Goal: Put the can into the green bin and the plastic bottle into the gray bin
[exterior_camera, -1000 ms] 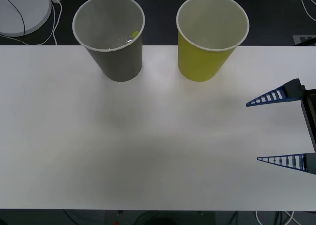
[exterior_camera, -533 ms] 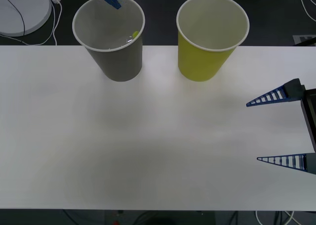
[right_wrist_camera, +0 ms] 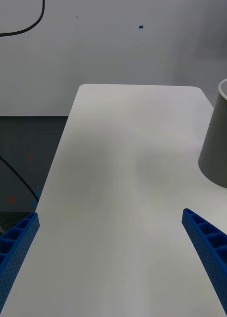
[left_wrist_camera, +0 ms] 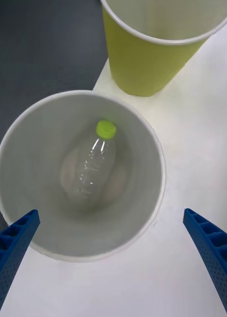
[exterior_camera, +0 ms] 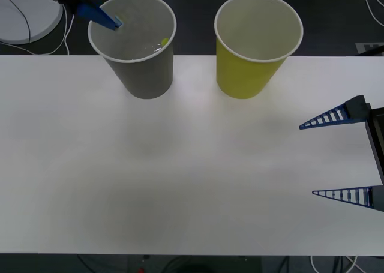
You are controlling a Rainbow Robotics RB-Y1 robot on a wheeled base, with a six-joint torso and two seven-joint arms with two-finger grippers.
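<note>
The plastic bottle lay inside the gray bin, leaning on the inner wall with its lime-green cap uppermost, so this half of the task looked finished. The green bin stood upright just beside the gray bin, on the robot's right of it, near the far edge of the white table. In the front view the inside of the green bin looked pale and bare, although its bottom was not fully visible, and I could not find any can on the table. I judge that the step in hand was the pulling away after the release of the bottle. The next move would call for finding the can, taking it with one gripper and carrying it above the green bin without knocking either cup.

The left gripper hovered directly above the mouth of the gray bin, looking down into it, with its blue ribbed fingers spread wide and holding nothing. The right gripper was parked well apart from the gray bin, at the robot's right edge of the table, well above the surface, its fingers also spread wide and empty.
</note>
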